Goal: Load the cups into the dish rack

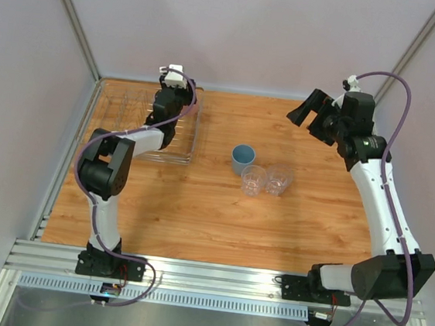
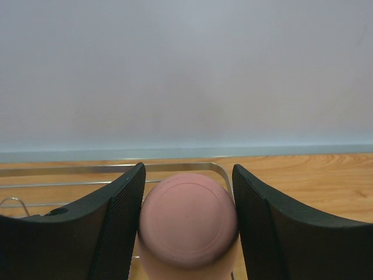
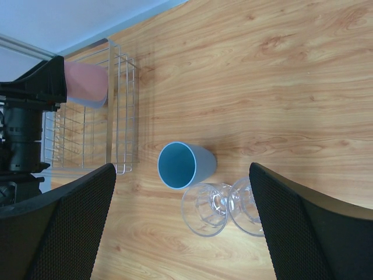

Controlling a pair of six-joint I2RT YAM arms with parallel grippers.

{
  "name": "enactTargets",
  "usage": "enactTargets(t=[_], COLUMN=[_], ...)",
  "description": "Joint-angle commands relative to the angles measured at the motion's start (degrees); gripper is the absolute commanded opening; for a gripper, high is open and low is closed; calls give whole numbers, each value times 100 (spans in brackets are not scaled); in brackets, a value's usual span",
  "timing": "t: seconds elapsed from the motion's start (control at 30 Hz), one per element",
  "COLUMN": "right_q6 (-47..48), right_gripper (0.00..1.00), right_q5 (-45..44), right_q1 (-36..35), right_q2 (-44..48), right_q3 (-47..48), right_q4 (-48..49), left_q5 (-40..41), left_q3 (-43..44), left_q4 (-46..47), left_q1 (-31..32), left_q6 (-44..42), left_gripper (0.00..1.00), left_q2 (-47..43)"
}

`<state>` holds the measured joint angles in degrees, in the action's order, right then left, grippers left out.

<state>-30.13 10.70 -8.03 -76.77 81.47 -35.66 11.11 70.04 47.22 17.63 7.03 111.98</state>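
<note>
Left end effector [image 2: 187, 170] clamps pink cup [image 2: 187, 224] at dish rack [image 3: 123, 116] corner.

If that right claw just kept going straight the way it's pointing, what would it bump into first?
Most likely the clear tumblers, framed between the fingers of the open right gripper, with the blue cup beside them. Depth is hard to judge, so it might reach the table first.

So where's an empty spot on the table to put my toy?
The biggest bare patch of table lies between the tumblers and the arm bases. Also free: the strip between rack and blue cup. Crowded: the middle, where the blue cup and tumblers bunch together, and the rack, where the left claw holds a pink cup.
</note>
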Motion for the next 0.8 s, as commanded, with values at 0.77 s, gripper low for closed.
enactTargets(t=[0.77], right_q6=[411], right_gripper=[100], right_q5=[476], right_q1=[346], right_q2=[-329], right_q3=[9], right_q4=[129], left_q5=[75], left_q3=[792], left_q4=[384], left_q1=[-84], left_q6=[36], left_gripper=[69], left_q2=[1133])
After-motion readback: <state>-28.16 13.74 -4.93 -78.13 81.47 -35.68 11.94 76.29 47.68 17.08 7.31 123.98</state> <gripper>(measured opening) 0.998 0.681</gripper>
